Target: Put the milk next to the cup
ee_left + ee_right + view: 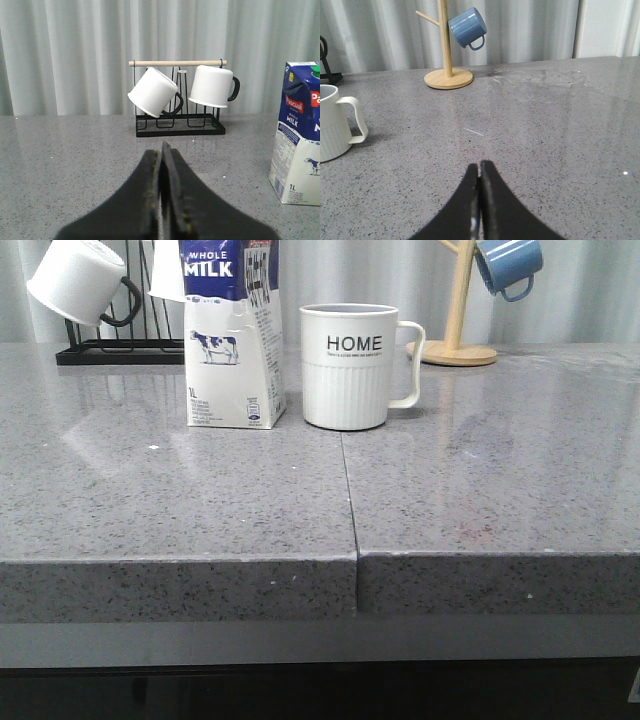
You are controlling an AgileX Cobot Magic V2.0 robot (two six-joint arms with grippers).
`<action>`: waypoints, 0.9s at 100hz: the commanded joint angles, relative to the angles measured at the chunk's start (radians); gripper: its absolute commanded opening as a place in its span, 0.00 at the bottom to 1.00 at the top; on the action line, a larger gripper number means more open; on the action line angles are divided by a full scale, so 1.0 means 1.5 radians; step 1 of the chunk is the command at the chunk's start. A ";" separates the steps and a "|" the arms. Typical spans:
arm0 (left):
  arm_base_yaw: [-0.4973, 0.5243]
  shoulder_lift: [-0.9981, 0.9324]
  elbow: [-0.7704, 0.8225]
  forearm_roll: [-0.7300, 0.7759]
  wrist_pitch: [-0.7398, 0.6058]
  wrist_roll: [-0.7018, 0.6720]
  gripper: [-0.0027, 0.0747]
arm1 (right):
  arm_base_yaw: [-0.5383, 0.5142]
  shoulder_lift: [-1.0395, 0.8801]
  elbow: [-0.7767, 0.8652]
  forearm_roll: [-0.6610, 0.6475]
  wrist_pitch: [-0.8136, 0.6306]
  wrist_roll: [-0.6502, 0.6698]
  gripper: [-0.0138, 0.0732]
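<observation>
Both grippers, left [162, 200] and right [479, 210], are pressed shut on nothing and appear only in their wrist views. Front view alone shows the milk [232, 335] upright just left of the cup [350, 365], apart.

Place: a mock kitchen counter set up for testing.
Surface: grey speckled stone-look countertop [480, 490], seam at 6 o'clock.
Backdrop: pale pleated curtain [75, 50].
Kitchenware: black mug rack [180, 122] at 11 o'clock; wooden mug tree [447, 75] at 1 o'clock.
</observation>
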 commanded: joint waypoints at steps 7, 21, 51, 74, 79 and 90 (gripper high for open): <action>0.001 0.004 -0.018 0.001 -0.053 -0.002 0.01 | 0.002 0.006 -0.017 -0.007 -0.055 -0.004 0.02; 0.001 0.004 -0.014 0.009 -0.038 0.002 0.01 | 0.002 0.006 -0.017 -0.007 -0.055 -0.004 0.02; 0.028 -0.054 0.072 0.107 -0.032 -0.007 0.01 | 0.002 0.006 -0.017 -0.007 -0.055 -0.004 0.02; 0.061 -0.172 0.160 0.112 -0.018 -0.008 0.01 | 0.002 0.006 -0.017 -0.007 -0.055 -0.004 0.02; 0.061 -0.192 0.176 0.116 -0.018 -0.008 0.01 | 0.002 0.006 -0.017 -0.007 -0.055 -0.004 0.02; 0.061 -0.229 0.211 0.126 -0.018 -0.045 0.01 | 0.002 0.006 -0.017 -0.007 -0.055 -0.004 0.02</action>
